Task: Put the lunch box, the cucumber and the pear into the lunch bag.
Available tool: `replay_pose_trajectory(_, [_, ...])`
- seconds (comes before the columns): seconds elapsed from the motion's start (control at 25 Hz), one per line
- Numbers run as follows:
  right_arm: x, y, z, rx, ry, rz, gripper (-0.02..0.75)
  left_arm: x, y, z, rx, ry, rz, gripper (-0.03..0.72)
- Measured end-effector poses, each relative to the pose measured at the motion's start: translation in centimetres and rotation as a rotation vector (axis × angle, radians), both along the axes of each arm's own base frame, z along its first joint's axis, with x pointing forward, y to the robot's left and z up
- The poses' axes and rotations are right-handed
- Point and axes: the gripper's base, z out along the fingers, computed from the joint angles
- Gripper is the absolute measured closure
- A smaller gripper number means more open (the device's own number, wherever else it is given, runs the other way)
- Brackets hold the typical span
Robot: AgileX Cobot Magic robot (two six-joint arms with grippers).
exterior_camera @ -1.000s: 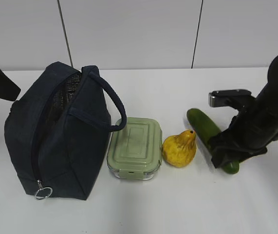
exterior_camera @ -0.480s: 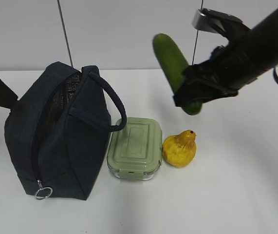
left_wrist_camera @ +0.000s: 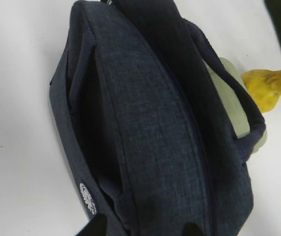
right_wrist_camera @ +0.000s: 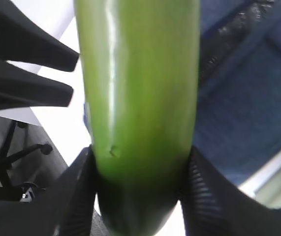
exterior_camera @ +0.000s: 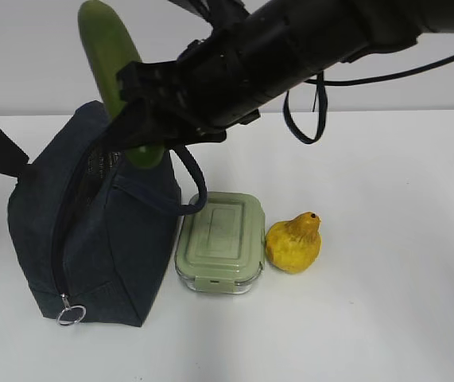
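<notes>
The cucumber [exterior_camera: 114, 76] hangs steeply tilted above the lunch bag [exterior_camera: 91, 231], low end at the bag's top beside the strap, upper end leaning up and away to the left. The right gripper [exterior_camera: 143, 119] clamps it near that low end; the left gripper is part open and empty. The lunch box [exterior_camera: 219, 243] and pear [exterior_camera: 293, 243] sit right of the bag. Earlier the cucumber was above the pear.
</notes>
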Motion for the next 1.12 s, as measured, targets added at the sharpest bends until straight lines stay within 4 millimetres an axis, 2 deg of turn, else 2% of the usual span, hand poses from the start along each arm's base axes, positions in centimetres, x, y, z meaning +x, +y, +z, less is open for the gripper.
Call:
replay_pose_trajectory(0.2, [0.1, 1.6, -0.2, 0.019, 0.007, 0.024, 0.39, 0.0, 0.0, 0.0, 0.003, 0.001, 0.0, 0.4])
replay_pose_trajectory(0.72, [0.1, 1.8, -0.2, 0.021, 0.006, 0.026, 0.39, 1.9, -0.2, -3.4, -0.001, 0.15, -0.002, 0.4])
replay_pose_trajectory(0.8, [0.2, 1.8, -0.2, 0.024, 0.001, 0.019, 0.39, 2.2, -0.3, -3.9, -0.015, 0.173, 0.001, 0.453])
replay_pose_trajectory(0.92, [0.3, 1.8, -0.1, 0.044, 0.001, 0.001, 0.39, 2.2, -0.4, -4.0, -0.02, 0.183, 0.0, 0.624])
replay_pose_trajectory(1.0, [0.5, 1.9, 0.1, 0.07, 0.002, -0.023, 0.39, 2.2, -0.4, -3.9, -0.026, 0.183, 0.0, 0.662])
replay_pose_trajectory(1.12, [0.8, 2.0, 0.3, 0.102, -0.001, -0.056, 0.391, 1.9, -0.4, -3.5, -0.028, 0.168, 0.0, 0.676])
